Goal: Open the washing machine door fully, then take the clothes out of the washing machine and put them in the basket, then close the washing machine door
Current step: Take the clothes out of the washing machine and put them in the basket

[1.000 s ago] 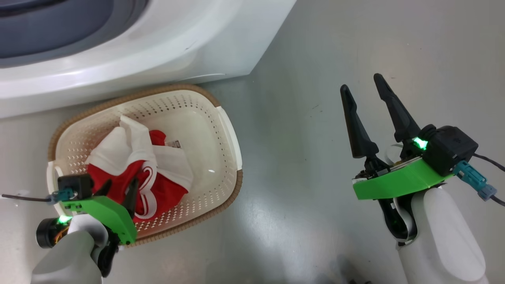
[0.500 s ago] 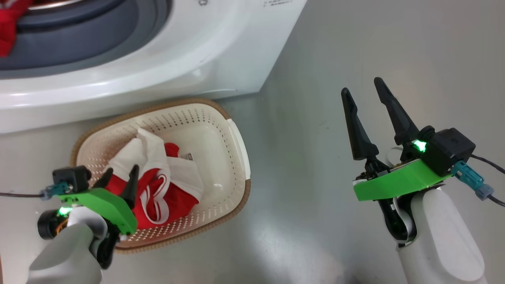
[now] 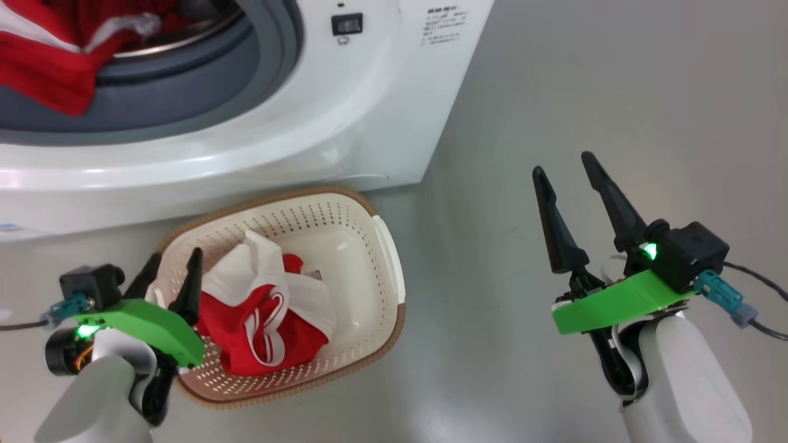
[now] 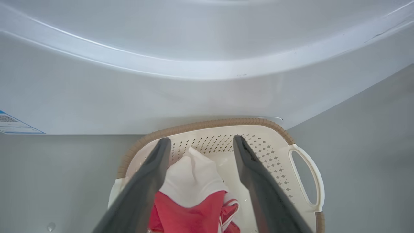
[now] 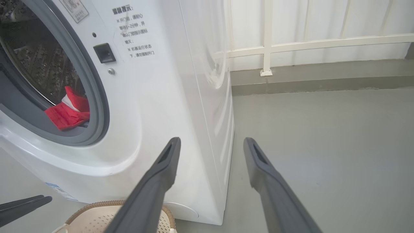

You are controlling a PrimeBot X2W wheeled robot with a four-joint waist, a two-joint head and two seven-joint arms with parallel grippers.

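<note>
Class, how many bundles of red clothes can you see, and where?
2: one bundle in the basket, another over the washer's gasket. More may be hidden in the drum.

White front-loading washing machine with grey rubber gasket: one. Small cream perforated plastic basket with brown woven-look rim: one. Soft red-and-white fabric clothes: two heaps, one in basket, second heap at drum mouth; garments per heap unclear.

Grippers: two, left gripper and right gripper. Long dark fingers: two each, four total.

Black rectangular latch slot: one. Blue label sticker: one.
</note>
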